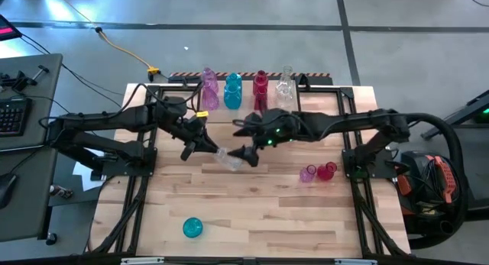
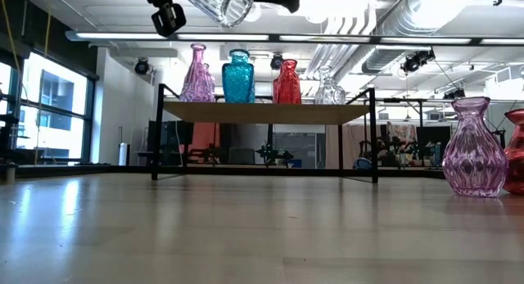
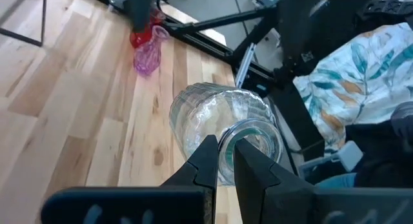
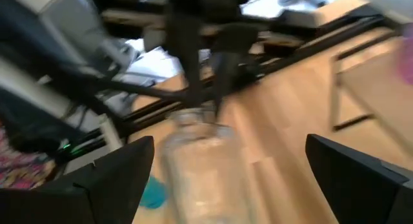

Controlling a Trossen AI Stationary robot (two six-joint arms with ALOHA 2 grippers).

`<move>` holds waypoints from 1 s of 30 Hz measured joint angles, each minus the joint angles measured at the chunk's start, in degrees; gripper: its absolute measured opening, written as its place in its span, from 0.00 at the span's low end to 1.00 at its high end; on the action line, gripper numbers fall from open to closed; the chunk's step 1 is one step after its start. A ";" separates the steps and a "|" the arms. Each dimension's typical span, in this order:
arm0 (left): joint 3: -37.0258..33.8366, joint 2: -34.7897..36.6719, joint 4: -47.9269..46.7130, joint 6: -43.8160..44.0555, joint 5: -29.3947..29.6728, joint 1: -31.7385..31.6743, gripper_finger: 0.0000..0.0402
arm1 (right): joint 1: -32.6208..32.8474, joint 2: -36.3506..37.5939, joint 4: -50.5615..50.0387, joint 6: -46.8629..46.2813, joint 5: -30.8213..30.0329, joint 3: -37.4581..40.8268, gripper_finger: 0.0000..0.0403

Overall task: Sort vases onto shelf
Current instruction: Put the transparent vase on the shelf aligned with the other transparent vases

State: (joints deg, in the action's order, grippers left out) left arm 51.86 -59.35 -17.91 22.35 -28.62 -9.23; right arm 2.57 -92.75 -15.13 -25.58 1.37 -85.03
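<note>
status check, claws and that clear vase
Left claw shut on clear vase, lifted above table. Right claw open facing it. Shelf holds five vases.

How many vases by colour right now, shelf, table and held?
Pink/purple: 3, two on the shelf, pink vases, one on the table, purple vase
Teal: 2, teal bottle, round teal vase
Red: 2, red bottle, red vase
Clear: 2, clear shelf vase, clear vase in left pincer
Total: 9

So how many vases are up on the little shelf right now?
5. On the shelf stand a pink vase, a teal vase, a red vase and a clear vase, side by side. Another pink vase seems partly hidden behind them.
</note>
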 joint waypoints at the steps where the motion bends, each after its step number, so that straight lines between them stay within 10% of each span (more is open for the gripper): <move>1: 0.00 0.00 -0.41 -0.02 -0.01 0.12 0.04 | 0.35 -0.94 -0.12 -0.02 0.72 -1.00 0.96; 30: 0.00 0.00 -2.38 -1.60 0.27 2.97 0.04 | 4.57 -12.07 -0.42 -1.49 2.69 -5.99 0.96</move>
State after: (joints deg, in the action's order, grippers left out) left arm 51.86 -59.35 -20.29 20.75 -28.36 -6.26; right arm 7.14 -104.82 -15.55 -27.07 4.06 -91.02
